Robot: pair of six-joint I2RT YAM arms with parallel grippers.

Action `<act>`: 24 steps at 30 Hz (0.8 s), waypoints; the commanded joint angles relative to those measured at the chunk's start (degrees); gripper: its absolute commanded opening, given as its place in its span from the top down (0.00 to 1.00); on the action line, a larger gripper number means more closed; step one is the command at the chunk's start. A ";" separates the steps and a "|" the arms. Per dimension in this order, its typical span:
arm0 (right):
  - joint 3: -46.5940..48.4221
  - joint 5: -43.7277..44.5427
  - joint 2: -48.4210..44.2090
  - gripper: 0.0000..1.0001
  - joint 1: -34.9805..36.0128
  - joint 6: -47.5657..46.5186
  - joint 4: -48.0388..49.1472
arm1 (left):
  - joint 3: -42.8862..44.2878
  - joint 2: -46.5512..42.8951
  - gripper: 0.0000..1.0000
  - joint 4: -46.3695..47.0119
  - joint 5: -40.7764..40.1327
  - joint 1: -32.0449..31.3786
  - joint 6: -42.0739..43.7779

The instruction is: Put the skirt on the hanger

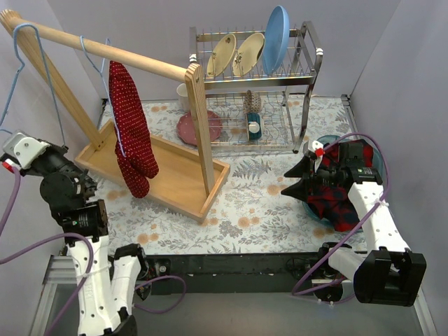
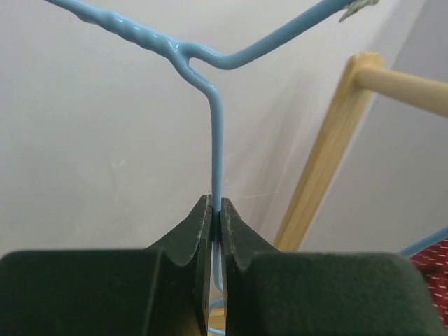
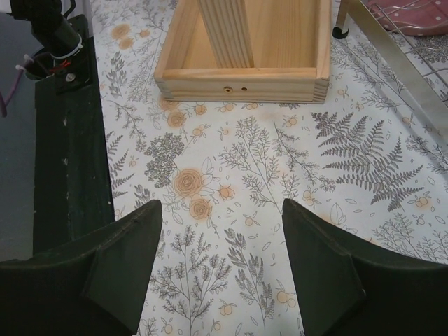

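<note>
The red polka-dot skirt (image 1: 131,129) hangs from the wooden rod (image 1: 105,52), draped on a blue wire hanger (image 1: 98,70) whose wire runs down its left edge. A corner of the skirt (image 2: 434,262) shows in the left wrist view. A second blue hanger (image 1: 47,80) is held in the air off the rod, near its left end. My left gripper (image 1: 11,141) is beside it at the left edge, and its jaws (image 2: 215,210) are shut on that hanger's wire (image 2: 215,140) just below the twisted neck. My right gripper (image 1: 294,180) (image 3: 220,206) stands open above the floral tablecloth, holding nothing.
The rack's wooden tray base (image 1: 175,189) (image 3: 241,84) lies mid-table. A metal dish rack (image 1: 308,77) with plates and a blue plate (image 1: 276,38) stands behind, with a pink plate (image 1: 198,128) under it. A plaid shirt (image 1: 343,189) sits in a teal basin under my right arm.
</note>
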 commanded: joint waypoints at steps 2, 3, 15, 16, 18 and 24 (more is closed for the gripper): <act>0.97 0.41 -0.72 0.23 0.24 1.26 2.67 | 10.68 -1.07 1.00 -9.83 10.77 -4.36 -4.57; 0.97 0.94 -0.72 0.23 0.24 1.61 2.85 | 13.57 -0.98 1.00 -9.93 12.02 -5.14 -5.00; 14.05 9.82 -6.17 0.22 0.24 4.34 -1.45 | 26.16 7.45 1.00 -17.75 46.73 -15.87 -1.15; 15.81 10.17 -5.91 0.22 0.24 4.60 -3.03 | 26.87 8.33 1.00 -18.10 49.01 -17.53 -0.45; 20.37 10.69 -5.47 0.22 0.24 6.26 -3.57 | 28.89 8.86 1.00 -20.12 52.79 -18.86 0.00; 29.69 12.98 -4.32 0.21 0.24 13.38 -1.72 | 24.70 2.99 1.00 -20.22 70.81 -19.48 -5.26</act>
